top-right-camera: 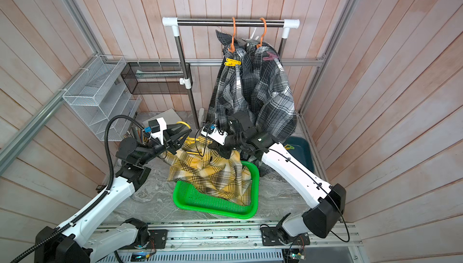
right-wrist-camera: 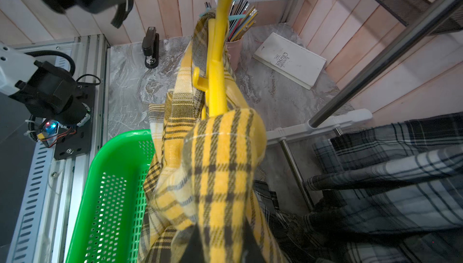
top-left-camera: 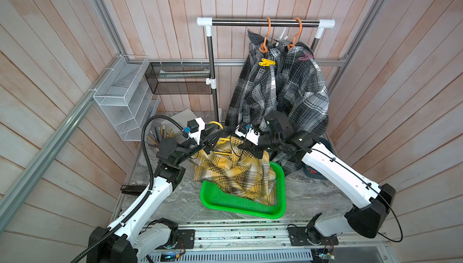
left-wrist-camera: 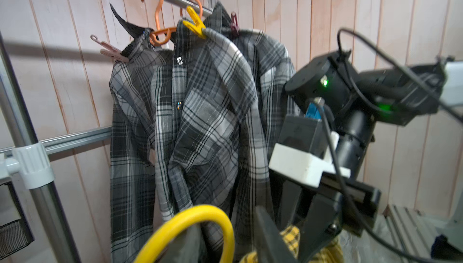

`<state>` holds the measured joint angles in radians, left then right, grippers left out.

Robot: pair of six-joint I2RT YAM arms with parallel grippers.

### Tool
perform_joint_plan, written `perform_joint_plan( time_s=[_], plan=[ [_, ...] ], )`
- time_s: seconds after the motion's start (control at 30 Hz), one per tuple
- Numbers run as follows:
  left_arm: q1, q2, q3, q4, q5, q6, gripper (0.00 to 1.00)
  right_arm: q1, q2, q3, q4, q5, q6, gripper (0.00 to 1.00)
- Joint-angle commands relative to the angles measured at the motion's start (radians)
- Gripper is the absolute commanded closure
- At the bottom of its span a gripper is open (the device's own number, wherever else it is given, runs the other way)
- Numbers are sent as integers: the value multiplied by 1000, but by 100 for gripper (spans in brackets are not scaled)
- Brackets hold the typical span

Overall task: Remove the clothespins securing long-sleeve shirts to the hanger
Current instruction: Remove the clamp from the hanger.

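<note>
Two grey-checked long-sleeve shirts (top-left-camera: 275, 93) (left-wrist-camera: 200, 123) hang on orange hangers (top-left-camera: 266, 36). Clothespins grip them: yellow (top-left-camera: 267, 62) (left-wrist-camera: 195, 24), mauve (top-left-camera: 306, 56) (left-wrist-camera: 234, 23) and pink (left-wrist-camera: 110, 51). The yellow plaid shirt (top-left-camera: 233, 171) (right-wrist-camera: 220, 161) droops from a yellow hanger (right-wrist-camera: 215, 73) into the green basket (top-left-camera: 250, 211). A teal clothespin (right-wrist-camera: 236, 17) seems clipped at the hanger's far end. My left gripper (top-left-camera: 213, 142) (left-wrist-camera: 230, 246) is open, and the hanger's hook (left-wrist-camera: 200, 214) loops over one finger. My right gripper (top-left-camera: 259, 154) (right-wrist-camera: 218, 249) is shut on the yellow shirt's cloth.
The rail (top-left-camera: 265, 22) stands at the back. A white mesh rack (top-left-camera: 122, 93) is on the left wall and a black mesh shelf (top-left-camera: 180, 78) on the back wall. A pencil cup (top-left-camera: 157, 136), a book (right-wrist-camera: 290, 60) and a stapler (right-wrist-camera: 150, 48) lie left. A dark blue bin (top-right-camera: 303, 149) sits right.
</note>
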<state>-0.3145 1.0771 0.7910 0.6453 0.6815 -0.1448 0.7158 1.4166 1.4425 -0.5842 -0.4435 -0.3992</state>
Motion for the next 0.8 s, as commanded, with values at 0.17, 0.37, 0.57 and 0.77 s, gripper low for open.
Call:
perform_joint_plan(
  time_s=[0.17,0.37,0.57,0.77],
  plan=[
    [317,108,-37,687,268,-691,26,-37,-118,-106,63,35,70,100],
    [426,310,94,948,491,-1040,35,-53,-197,-169,111,72,42,100],
    [457,432,221,1004,696,-1202,41,-54,-292,-247,217,122,-16,100],
    [457,476,272,1004,789,-1263,40,-53,-383,-318,339,113,-90,100]
  ],
)
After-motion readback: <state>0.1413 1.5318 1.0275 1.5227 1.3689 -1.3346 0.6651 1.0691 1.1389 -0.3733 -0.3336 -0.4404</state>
